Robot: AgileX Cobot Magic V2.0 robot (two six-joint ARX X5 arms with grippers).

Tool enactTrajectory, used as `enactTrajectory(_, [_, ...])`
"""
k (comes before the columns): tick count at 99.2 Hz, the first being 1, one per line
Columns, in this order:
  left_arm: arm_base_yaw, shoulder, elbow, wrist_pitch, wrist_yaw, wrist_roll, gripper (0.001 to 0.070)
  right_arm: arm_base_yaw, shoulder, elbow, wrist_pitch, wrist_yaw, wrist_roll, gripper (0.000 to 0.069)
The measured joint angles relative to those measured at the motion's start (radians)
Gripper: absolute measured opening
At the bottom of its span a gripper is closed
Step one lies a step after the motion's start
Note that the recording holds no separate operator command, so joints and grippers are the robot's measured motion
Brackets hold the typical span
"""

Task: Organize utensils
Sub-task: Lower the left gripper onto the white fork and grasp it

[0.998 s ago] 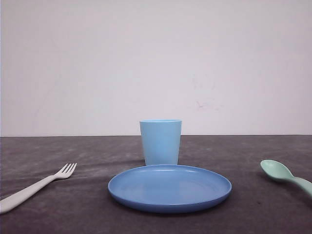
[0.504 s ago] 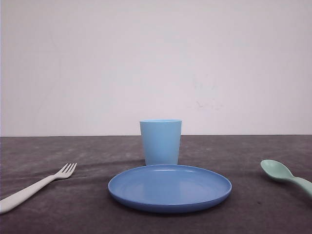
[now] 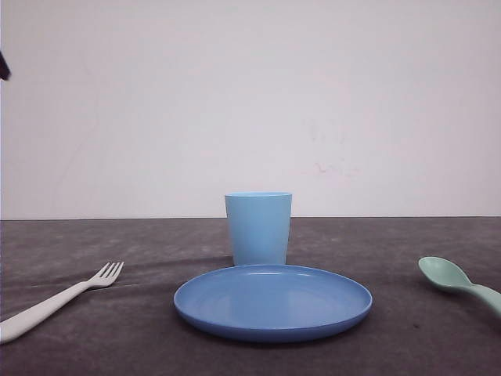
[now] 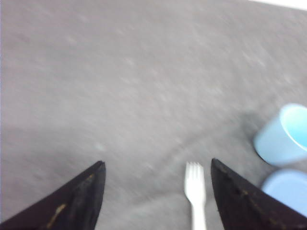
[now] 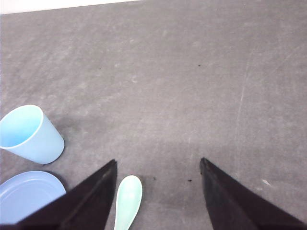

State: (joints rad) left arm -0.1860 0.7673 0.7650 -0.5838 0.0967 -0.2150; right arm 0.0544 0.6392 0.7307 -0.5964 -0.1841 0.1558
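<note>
The white fork (image 3: 59, 298) lies flat on the dark grey table (image 3: 94, 251), its long axis slanting from the near left edge of the front view toward the plate, tines pointing away and inward. In the left wrist view the left hand (image 4: 157, 167) hangs above it with its two dark fingers (image 4: 79, 201) spread wide apart, gripping nothing; the fork (image 4: 195, 190) sits below the gap, nearer the one finger, tines pointing away from the hand. Bare table stretches ahead of that hand.

The mint-green spoon (image 3: 456, 282) lies at the right side of the table, bowl toward the plate, handle running off the front view's right edge. The right hand (image 5: 158, 165) is likewise open and empty, hanging over the table; the spoon's bowl (image 5: 129, 200) lies just beside one finger (image 5: 88, 203), pointing away from the hand.

Between the utensils stands a round blue plate (image 3: 272, 301), with a light blue cup (image 3: 258, 228) upright just behind it. Both are well apart from fork and spoon, and open table lies on either side.
</note>
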Motion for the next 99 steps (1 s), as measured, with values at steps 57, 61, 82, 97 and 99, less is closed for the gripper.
enactTrajectory(57, [-0.312, 0.398, 0.000, -0.023, -0.157, -0.143, 0.0388, 0.000, 0.014, 0.000, -0.016, -0.056, -0.001, 0.0344])
enactTrajectory(61, [-0.325, 0.427, 0.000, -0.021, -0.170, -0.149, 0.0388, 0.000, 0.014, 0.000, -0.017, -0.056, -0.001, 0.0344])
enactTrajectory(82, [-0.374, 0.544, 0.000, 0.021, -0.188, -0.177, 0.0388, 0.000, 0.015, 0.000, -0.018, -0.056, -0.001, 0.0344])
enactTrajectory(97, [-0.393, 0.594, 0.000, 0.065, -0.200, -0.192, 0.0388, 0.000, 0.015, 0.000, -0.018, -0.056, -0.001, 0.0344])
enactTrajectory(99, [-0.395, 0.600, 0.000, 0.069, -0.200, -0.194, 0.0388, 0.000, 0.015, 0.000, -0.018, -0.056, -0.001, 0.0344])
